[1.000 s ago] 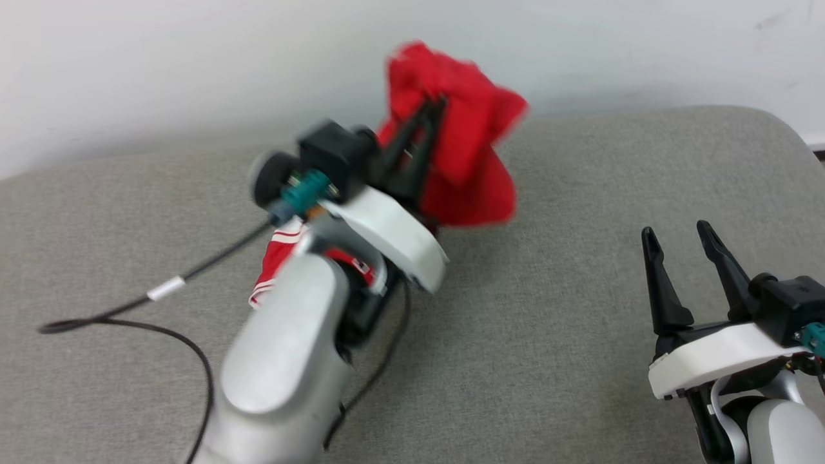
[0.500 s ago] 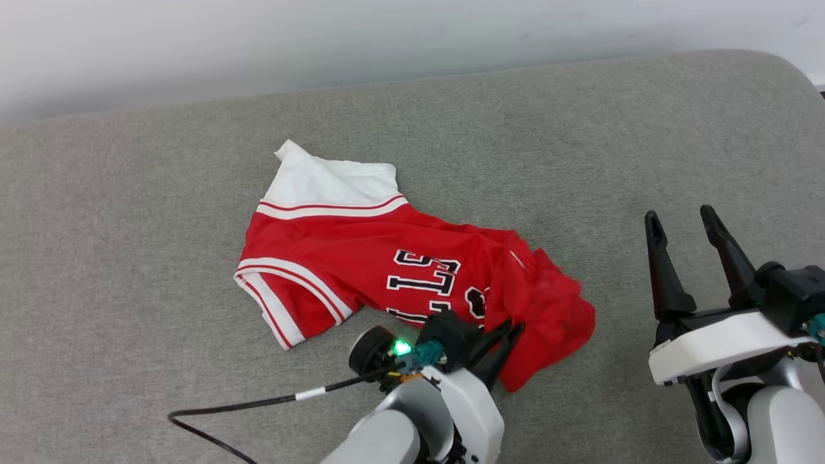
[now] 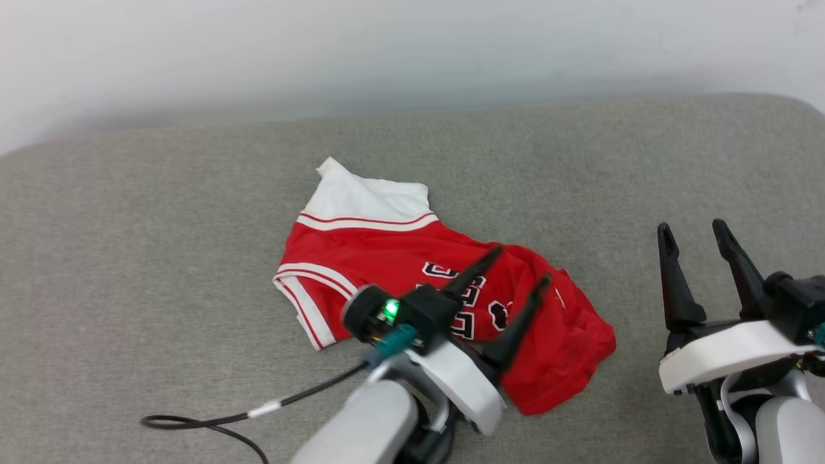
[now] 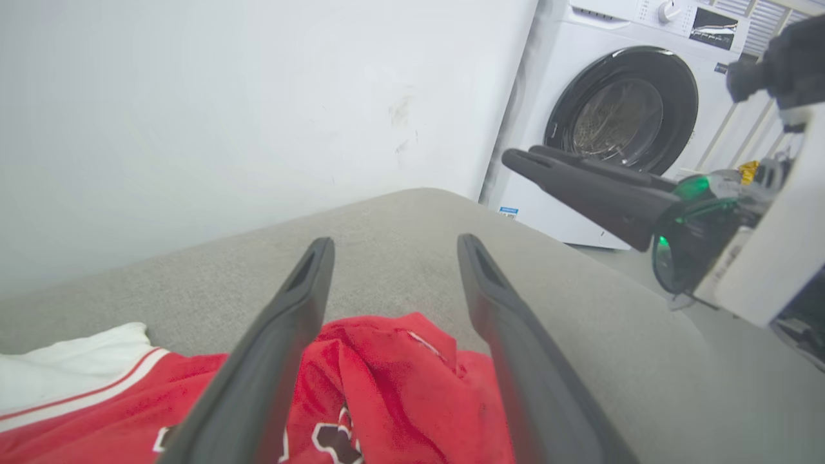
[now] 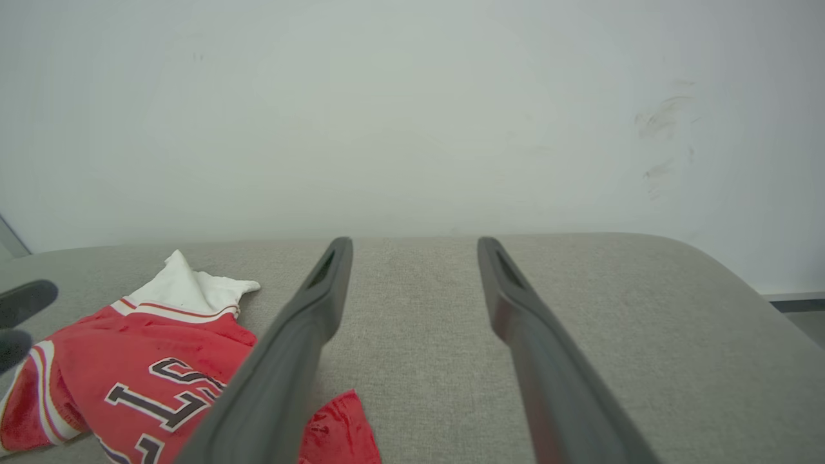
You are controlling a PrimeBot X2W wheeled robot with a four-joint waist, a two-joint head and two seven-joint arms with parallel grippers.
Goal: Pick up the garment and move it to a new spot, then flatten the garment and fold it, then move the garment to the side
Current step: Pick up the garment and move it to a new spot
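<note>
Left end effector [image 3: 519,265] spread, empty, hovering over crumpled red-and-white shiny jersey [image 3: 361,248] lying on grey fabric surface [image 3: 161,258]; we judge drop-off done, flattening next. Right end effector [image 3: 691,227] spread, empty, parked well aside.

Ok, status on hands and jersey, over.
Left hand open over jersey. Right hand open, apart. Jersey lies rumpled on table. Cable trails nearby.
</note>
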